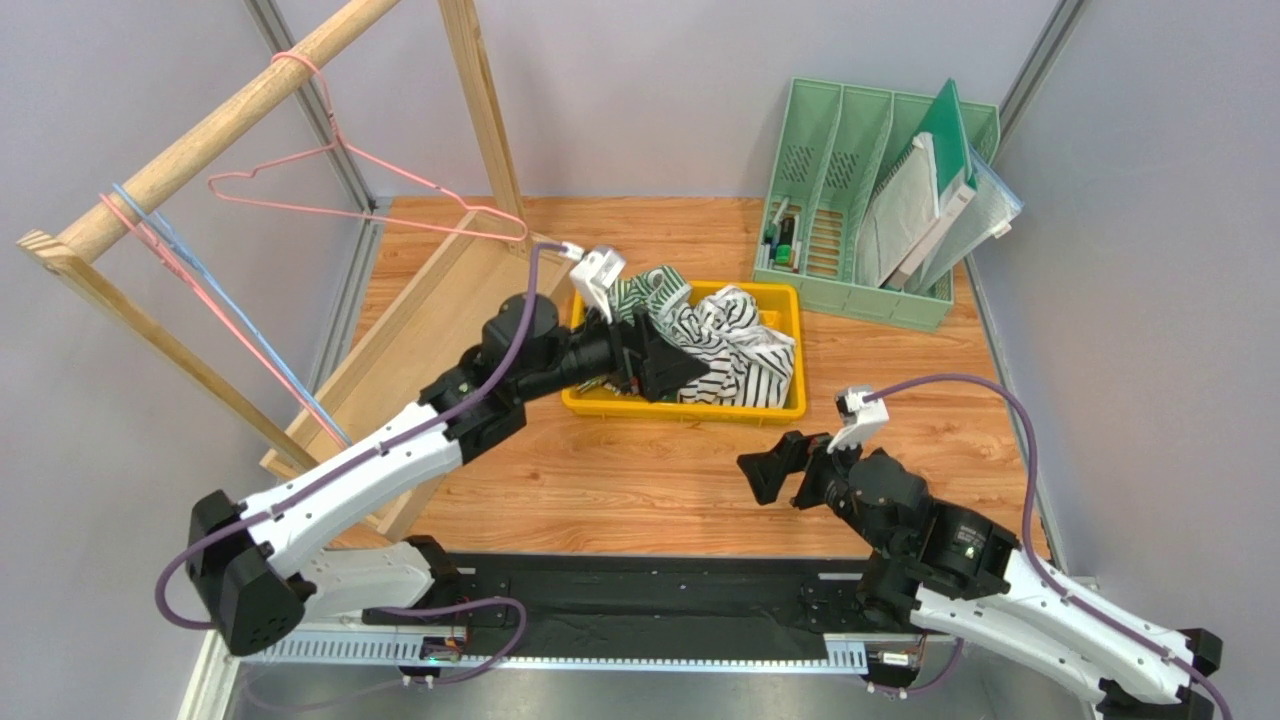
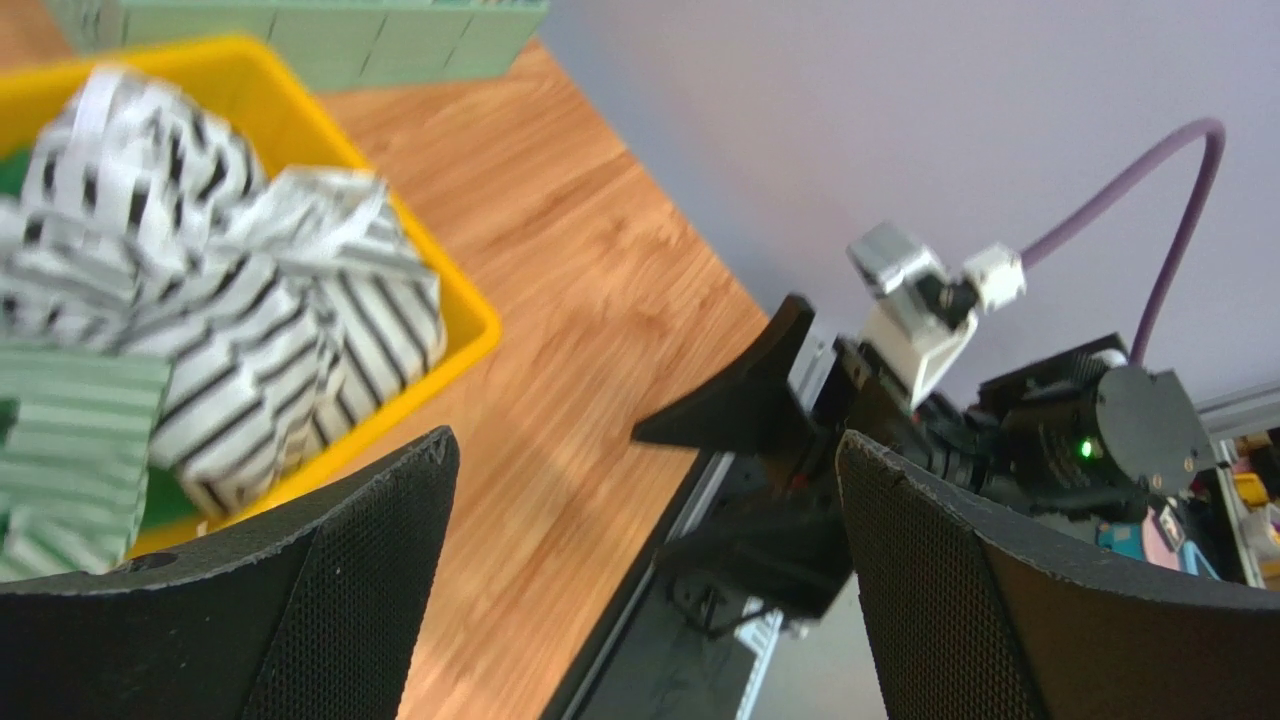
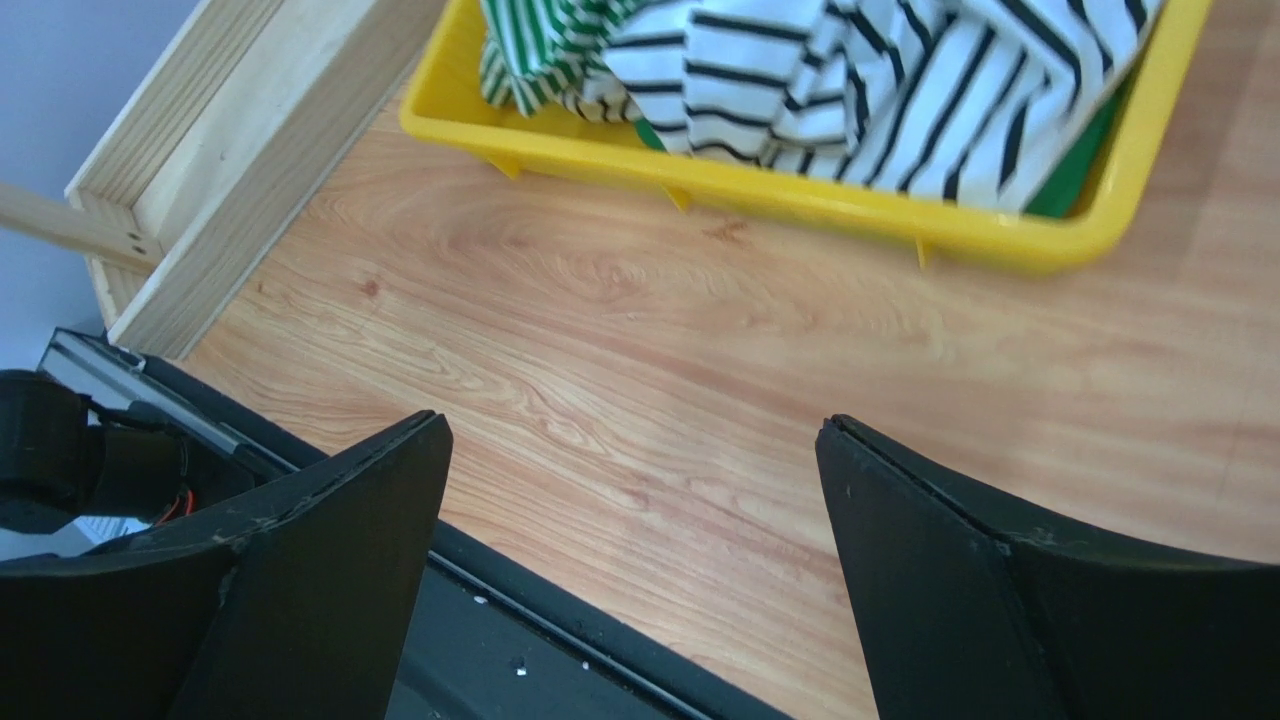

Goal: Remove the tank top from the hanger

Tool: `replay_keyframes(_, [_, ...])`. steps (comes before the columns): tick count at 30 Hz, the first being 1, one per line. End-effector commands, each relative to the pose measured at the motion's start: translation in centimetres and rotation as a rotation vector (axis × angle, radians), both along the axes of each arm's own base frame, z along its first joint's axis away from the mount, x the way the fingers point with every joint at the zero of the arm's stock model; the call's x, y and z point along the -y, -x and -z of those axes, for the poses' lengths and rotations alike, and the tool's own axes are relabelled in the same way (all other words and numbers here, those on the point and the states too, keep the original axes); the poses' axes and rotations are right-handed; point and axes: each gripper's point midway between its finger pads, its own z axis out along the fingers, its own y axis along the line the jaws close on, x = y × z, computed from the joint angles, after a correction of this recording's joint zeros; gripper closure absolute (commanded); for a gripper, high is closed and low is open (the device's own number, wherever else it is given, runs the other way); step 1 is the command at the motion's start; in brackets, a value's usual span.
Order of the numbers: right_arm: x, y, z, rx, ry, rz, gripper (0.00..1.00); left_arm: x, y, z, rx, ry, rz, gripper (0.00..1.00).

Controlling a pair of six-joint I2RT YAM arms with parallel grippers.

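A bare pink wire hanger (image 1: 365, 176) hangs on the wooden rail (image 1: 226, 128) at the back left. Striped tank tops (image 1: 732, 348) lie heaped in the yellow bin (image 1: 684, 407); they also show in the left wrist view (image 2: 226, 323) and the right wrist view (image 3: 872, 83). My left gripper (image 1: 669, 360) is open and empty over the bin's left part. My right gripper (image 1: 778, 468) is open and empty, low over the bare table in front of the bin.
A green file rack (image 1: 879, 195) with folders stands at the back right. The wooden rack's base frame (image 1: 436, 300) lies left of the bin. More wire hangers (image 1: 226, 308) hang at the rail's left end.
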Motion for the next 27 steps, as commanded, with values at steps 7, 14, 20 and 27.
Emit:
replay_keyframes(7, [1.7, -0.4, 3.2, -0.070, -0.390, 0.205, 0.00, -7.1, 6.3, 10.5, -0.165, 0.075, -0.073, 0.01])
replay_keyframes(14, [-0.8, 0.3, 6.9, -0.192, -0.491, 0.159, 0.00, -11.4, 9.1, 16.0, -0.234, 0.158, -0.143, 0.01])
replay_keyframes(20, [-2.9, 1.8, 6.9, -0.179, -0.481, -0.006, 0.00, -13.2, 10.8, 17.5, -0.216, 0.242, -0.134, 0.01])
replay_keyframes(27, [-2.9, 2.3, 9.1, -0.218, -0.433, -0.015, 0.00, -12.3, 11.2, 22.1, -0.308, 0.108, -0.104, 0.01])
